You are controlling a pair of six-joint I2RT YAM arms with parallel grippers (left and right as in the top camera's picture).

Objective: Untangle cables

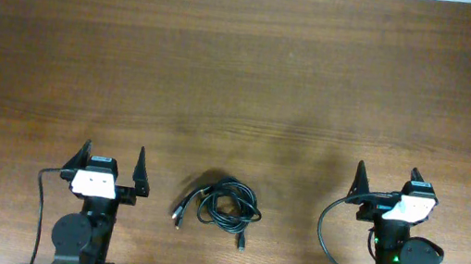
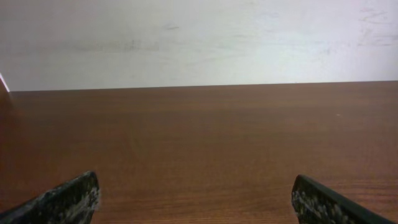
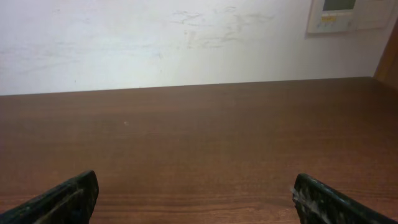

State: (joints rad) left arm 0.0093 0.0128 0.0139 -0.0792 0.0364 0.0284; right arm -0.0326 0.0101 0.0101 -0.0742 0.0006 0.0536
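While the cables (image 1: 226, 207) lie in one loose tangled coil near the front edge of the table (image 1: 245, 68), between the two arms and well apart from both, only the overhead view shows them (small plug ends stick out at the coil's left and lower right). Neither wrist camera catches the coil; each looks across bare brown wood to a pale wall (image 2: 199, 37). The left gripper (image 1: 113, 149) has its fingers spread wide with nothing between them, and so does the right gripper (image 1: 388, 172). In the right wrist view a white wall panel (image 3: 339, 15) sits at the top right. A thicker black wire (image 1: 324, 230) loops beside the right arm's base, touching no part of the coil.
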